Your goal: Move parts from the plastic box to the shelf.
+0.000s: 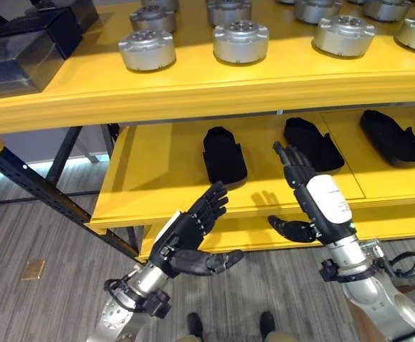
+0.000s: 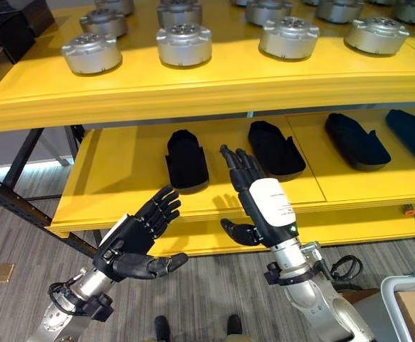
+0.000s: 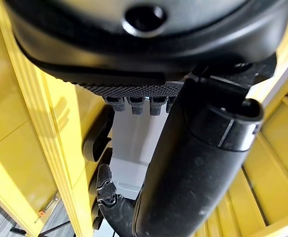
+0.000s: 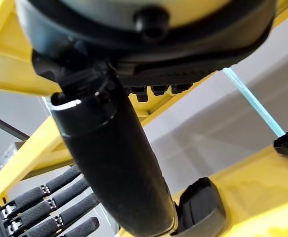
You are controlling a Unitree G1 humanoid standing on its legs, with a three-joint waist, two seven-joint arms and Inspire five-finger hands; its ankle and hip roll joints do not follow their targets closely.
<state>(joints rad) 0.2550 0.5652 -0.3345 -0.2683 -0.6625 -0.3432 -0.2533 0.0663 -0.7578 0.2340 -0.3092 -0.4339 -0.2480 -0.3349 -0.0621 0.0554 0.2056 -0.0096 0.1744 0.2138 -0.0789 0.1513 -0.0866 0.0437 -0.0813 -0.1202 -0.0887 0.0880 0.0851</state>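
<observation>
1. Parts: black moulded parts (image 1: 224, 155) lie in a row on the yellow lower shelf (image 1: 157, 178); one at about 12 o'clock from the left hand, a second (image 1: 314, 142) just beyond the right hand's fingertips, a third (image 1: 392, 137) toward 2 o'clock, each apart from its neighbour.
2. Upper shelf (image 1: 193, 89): round silver metal parts (image 1: 147, 48) stand in rows, among them one (image 1: 240, 40) at 12 o'clock and another (image 1: 344, 34) at 1 o'clock.
3. Black boxes (image 1: 22, 50): stacked at the 10 o'clock end of the upper shelf.
4. Left hand (image 1: 193, 239): raised in front of the lower shelf's front edge, fingers straight and spread toward 1 o'clock, thumb stretched sideways toward 3 o'clock; it holds nothing and touches nothing.
5. Right hand (image 1: 314, 199): upright beside the left, back of the hand toward the camera, fingers extended toward 12 o'clock over the lower shelf's front edge, thumb pointing toward 9 o'clock; empty.
6. Wrist views: each shows its own thumb extended, with yellow shelving beyond; the right wrist view also shows a black part (image 4: 200, 207) lying on the shelf.
7. Dark metal frame (image 1: 43, 189): slants beneath the shelves at 9 o'clock, above grey plank flooring (image 1: 36, 242).
</observation>
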